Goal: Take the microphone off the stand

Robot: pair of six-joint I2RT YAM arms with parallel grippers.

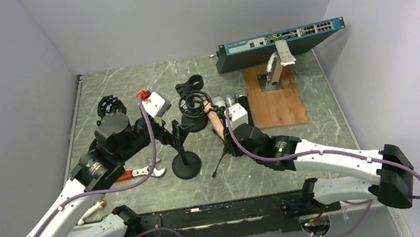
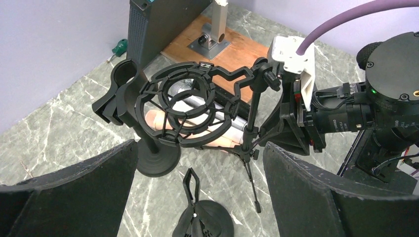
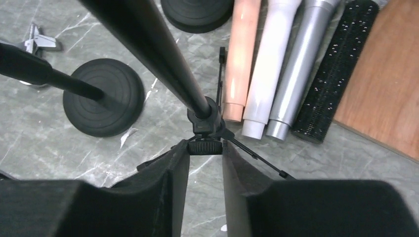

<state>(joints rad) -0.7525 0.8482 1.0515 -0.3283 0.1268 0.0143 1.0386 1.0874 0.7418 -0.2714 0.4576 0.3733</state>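
The peach mic [image 3: 240, 59] lies flat on the table [image 1: 122, 81] just right of the stand [image 3: 163, 54]. Its long axis runs from the robot's side toward the far wall, butt end nearest the arms. It is the leftmost of a row, close alongside a white mic [image 3: 269, 69], a silver mic [image 3: 299, 64] and a black mic [image 3: 341, 69], then a wooden board [image 3: 390, 84]. The left gripper [image 2: 200, 145] is spread fully wide, grasps nothing and faces the stand's mount [image 2: 185, 106] from well short of it. The right gripper [image 3: 205, 153] is clenched on the stand, its narrow-set fingers [image 3: 163, 187] pinching the hub where the tripod legs meet. The top view shows the row's rounded heads at the far end. The left wrist view alone shows the mount's ring face-on, with the peach mic seen through it on the table behind. The right wrist view alone shows the pinch on the hub and the mics' butt ends.
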